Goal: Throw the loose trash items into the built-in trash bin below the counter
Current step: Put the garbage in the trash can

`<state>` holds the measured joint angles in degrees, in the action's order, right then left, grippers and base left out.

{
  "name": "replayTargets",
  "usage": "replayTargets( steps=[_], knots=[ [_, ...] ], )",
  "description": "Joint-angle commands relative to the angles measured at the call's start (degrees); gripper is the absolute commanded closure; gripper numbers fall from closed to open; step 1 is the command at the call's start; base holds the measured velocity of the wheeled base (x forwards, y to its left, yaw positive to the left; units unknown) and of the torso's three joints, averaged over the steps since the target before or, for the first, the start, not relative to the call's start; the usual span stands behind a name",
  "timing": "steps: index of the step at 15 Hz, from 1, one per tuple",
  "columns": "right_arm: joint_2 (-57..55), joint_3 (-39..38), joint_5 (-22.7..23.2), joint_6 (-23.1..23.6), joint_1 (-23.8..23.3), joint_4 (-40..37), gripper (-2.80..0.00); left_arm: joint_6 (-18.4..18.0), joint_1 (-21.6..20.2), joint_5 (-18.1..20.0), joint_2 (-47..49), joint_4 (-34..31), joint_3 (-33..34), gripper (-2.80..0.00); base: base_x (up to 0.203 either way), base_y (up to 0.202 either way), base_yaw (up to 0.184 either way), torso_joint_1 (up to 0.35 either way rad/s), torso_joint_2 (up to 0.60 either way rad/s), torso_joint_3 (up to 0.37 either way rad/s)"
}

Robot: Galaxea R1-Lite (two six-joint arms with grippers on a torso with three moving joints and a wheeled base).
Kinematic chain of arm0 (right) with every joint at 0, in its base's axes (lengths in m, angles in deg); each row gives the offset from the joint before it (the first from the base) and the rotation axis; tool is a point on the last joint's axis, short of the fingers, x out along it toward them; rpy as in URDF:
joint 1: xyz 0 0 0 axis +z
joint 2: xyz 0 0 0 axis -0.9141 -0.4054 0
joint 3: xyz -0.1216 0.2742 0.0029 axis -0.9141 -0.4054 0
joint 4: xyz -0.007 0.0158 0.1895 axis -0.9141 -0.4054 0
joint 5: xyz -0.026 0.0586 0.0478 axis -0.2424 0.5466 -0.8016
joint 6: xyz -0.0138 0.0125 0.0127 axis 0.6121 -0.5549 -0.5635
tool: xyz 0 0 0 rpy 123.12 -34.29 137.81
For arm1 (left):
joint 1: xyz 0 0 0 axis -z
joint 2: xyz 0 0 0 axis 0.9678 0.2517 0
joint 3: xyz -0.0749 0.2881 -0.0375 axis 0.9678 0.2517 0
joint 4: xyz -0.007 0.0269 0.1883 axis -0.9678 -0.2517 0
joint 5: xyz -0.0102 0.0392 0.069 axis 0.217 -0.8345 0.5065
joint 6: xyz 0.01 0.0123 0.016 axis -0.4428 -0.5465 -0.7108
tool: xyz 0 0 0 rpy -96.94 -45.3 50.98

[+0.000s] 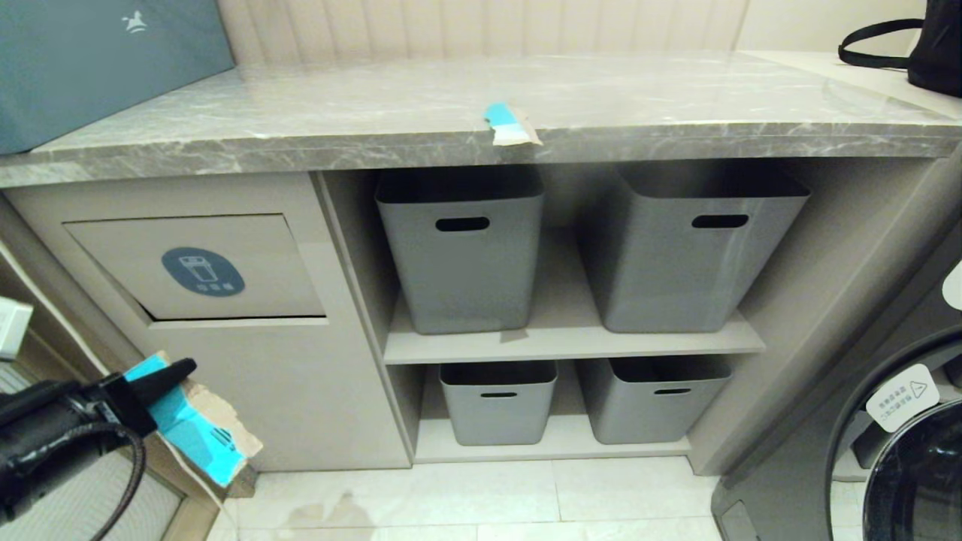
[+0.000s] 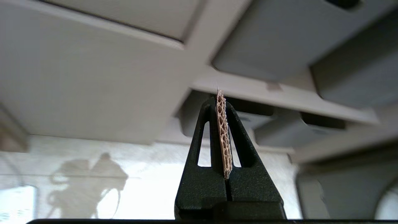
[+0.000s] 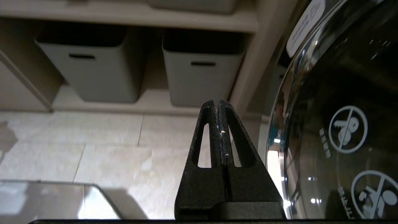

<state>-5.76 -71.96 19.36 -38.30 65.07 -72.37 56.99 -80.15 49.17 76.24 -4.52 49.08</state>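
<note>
My left gripper (image 1: 176, 372) hangs low at the left, below the flap of the built-in trash bin (image 1: 225, 293), shut on a cyan-blue cardboard strip (image 1: 197, 428). In the left wrist view the strip's corrugated edge (image 2: 223, 133) stands pinched between the black fingers (image 2: 202, 137). The bin flap with its blue-grey oval sticker (image 1: 203, 271) looks closed. A second cyan strip (image 1: 508, 125) lies on the grey marble counter (image 1: 316, 113), overhanging its front edge. My right gripper (image 3: 216, 102) is out of the head view, shut on nothing, low beside the washing machine.
Several grey baskets with slot handles (image 1: 462, 252) (image 1: 688, 252) fill the open shelves right of the bin. A washing machine door (image 1: 913, 451) stands at the far right. A teal box (image 1: 90, 60) and a black bag (image 1: 936, 45) sit on the counter's ends.
</note>
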Motion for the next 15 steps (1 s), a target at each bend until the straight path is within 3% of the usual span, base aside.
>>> replayTargets(
  steps=[1,4,9,12,15],
  knots=[
    [6.8,-0.3,-0.2,0.0,0.4,0.4,0.00,-0.6,-2.6,0.1,3.7,0.8,-1.9,0.00,0.000,0.000,0.000,0.000,0.00,0.000],
    [6.3,-0.4,-0.2,-1.2,0.7,1.0,0.00,-3.4,-5.8,0.1,13.5,9.7,-6.6,0.00,0.000,0.000,0.000,0.000,0.00,0.000],
    [6.3,-0.5,-0.2,-5.5,0.7,1.1,0.00,-11.2,-6.4,0.2,29.4,26.0,-5.6,0.00,0.000,0.000,0.000,0.000,0.00,0.000],
    [6.3,-0.4,-0.2,-5.5,0.7,1.1,0.00,-12.2,-6.1,1.0,37.0,35.6,-4.4,0.00,0.000,0.000,0.000,0.000,0.00,0.000],
    [6.3,-0.5,-0.2,-5.5,0.7,1.1,0.00,-13.0,-7.9,1.3,45.5,42.1,-8.2,0.00,0.000,0.000,0.000,0.000,0.00,0.000]
  ],
)
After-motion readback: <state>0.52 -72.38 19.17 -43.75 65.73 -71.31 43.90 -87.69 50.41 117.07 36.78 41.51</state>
